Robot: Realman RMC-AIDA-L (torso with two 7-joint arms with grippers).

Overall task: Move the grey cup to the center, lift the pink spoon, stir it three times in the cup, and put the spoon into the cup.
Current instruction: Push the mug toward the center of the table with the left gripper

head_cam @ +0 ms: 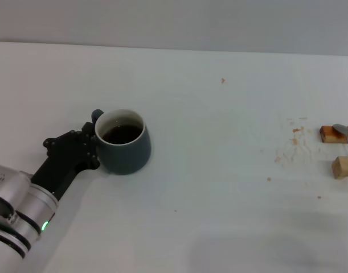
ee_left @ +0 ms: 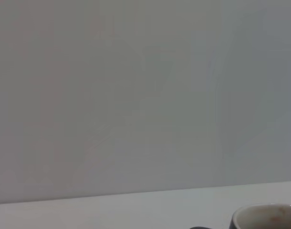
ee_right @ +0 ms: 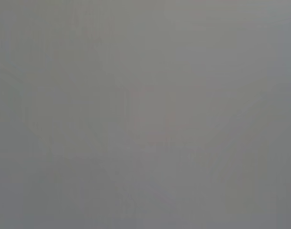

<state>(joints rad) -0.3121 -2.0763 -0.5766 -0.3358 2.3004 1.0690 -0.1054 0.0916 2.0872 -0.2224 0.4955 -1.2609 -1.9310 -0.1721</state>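
The grey cup (head_cam: 125,147) stands on the left part of the white table (head_cam: 219,187) and holds dark liquid. Its white rim also shows in the left wrist view (ee_left: 266,215). My left gripper (head_cam: 91,143) is pressed against the cup's left side, close to the handle (head_cam: 97,116). The pink spoon (head_cam: 344,134) lies at the far right edge, its pale bowl resting on a tan wooden block (head_cam: 330,135). Its handle runs toward a second block (head_cam: 343,167), and the end is cut off by the picture's edge. My right gripper is out of view.
Small brown crumbs (head_cam: 294,139) are scattered on the table left of the blocks. A grey wall (head_cam: 174,23) runs behind the table's far edge. The right wrist view shows only plain grey.
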